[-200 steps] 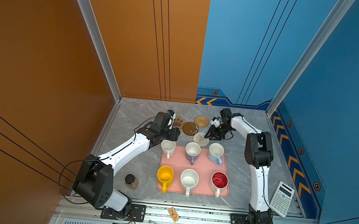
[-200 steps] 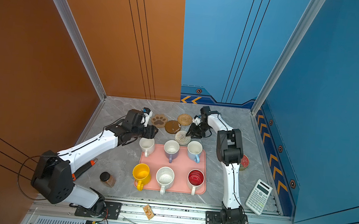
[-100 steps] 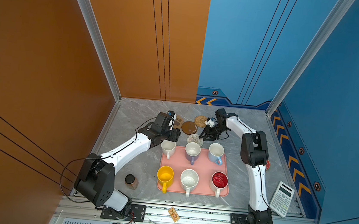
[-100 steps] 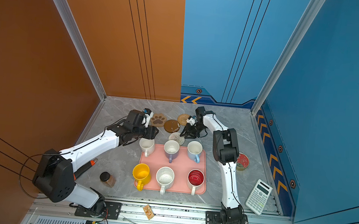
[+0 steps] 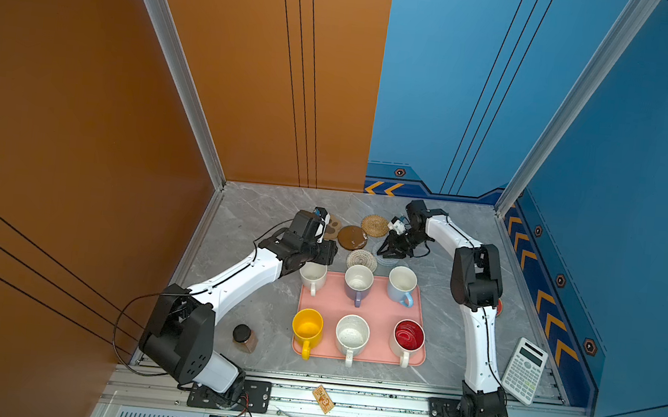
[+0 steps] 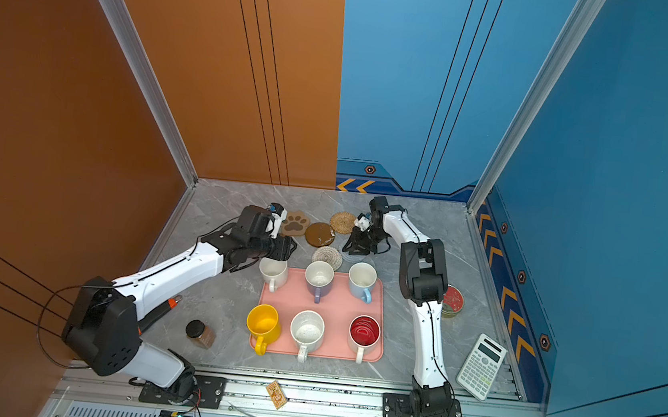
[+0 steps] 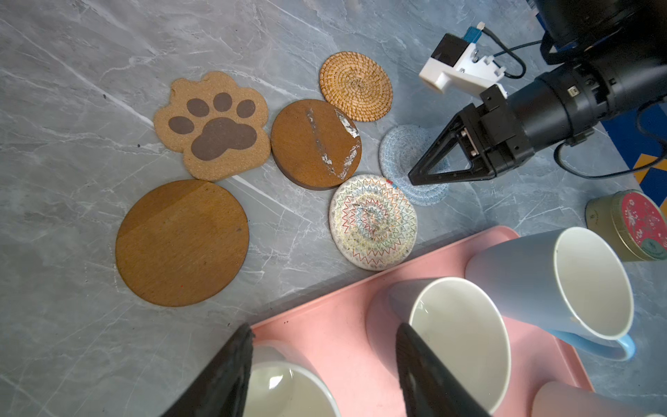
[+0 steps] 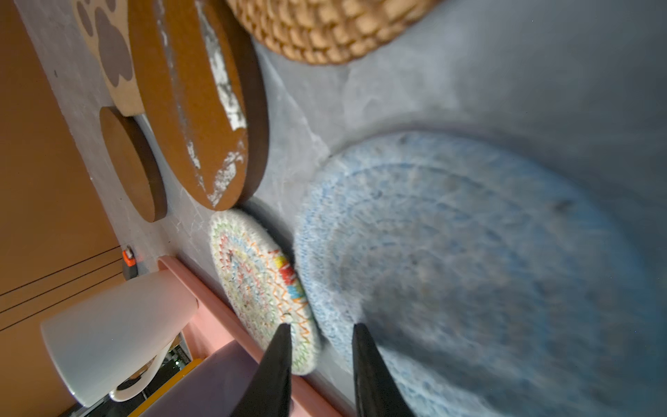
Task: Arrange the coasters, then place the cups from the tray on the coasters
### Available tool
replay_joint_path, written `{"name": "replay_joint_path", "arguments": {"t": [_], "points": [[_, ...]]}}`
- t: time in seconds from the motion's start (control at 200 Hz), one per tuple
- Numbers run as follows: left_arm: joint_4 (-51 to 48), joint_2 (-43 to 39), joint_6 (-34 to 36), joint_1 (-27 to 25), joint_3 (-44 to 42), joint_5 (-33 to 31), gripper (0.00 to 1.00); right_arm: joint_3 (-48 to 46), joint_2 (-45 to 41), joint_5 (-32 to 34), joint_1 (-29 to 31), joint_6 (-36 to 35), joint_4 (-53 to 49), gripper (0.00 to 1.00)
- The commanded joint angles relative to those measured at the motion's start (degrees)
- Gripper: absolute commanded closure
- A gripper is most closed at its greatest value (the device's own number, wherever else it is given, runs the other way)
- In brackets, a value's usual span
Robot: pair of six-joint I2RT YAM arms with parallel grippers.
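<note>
Blue-grey coaster touches the right pincer, narrowly parted; left pincer gapes empty.

Coasters crowd the strip beyond the tray — the table lies bare farther back.

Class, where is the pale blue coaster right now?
The blue coaster lies just behind the tray, slightly right of the middle, under the right gripper; the cream coaster is beside it and the rattan coaster beyond, clearest in the left wrist view.
</note>
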Motion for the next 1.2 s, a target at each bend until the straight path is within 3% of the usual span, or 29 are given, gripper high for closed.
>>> {"name": "replay_joint_path", "arguments": {"t": [0.0,0.205,0.721,1.192], "points": [[-0.91,1.01,-0.63,-0.79,1.55,-0.11,0.35,1.59,-3.80,6.29,-0.22,-0.06,-0.46,0.81],[-1.40,1.47,-0.63,-1.31,2.10,-0.32,0.35,5.12,0.09,10.47,1.03,-1.13,-2.99,0.92],[-2.45,1.55,-0.54,-2.19,2.57,-1.18,0.36,10.60,6.19,27.00,2.88,-6.79,-13.16,0.93],[-4.09,1.58,-0.19,-2.96,3.45,-2.52,0.36,9.96,5.98,30.36,-3.12,-6.82,-14.79,0.95]]}}
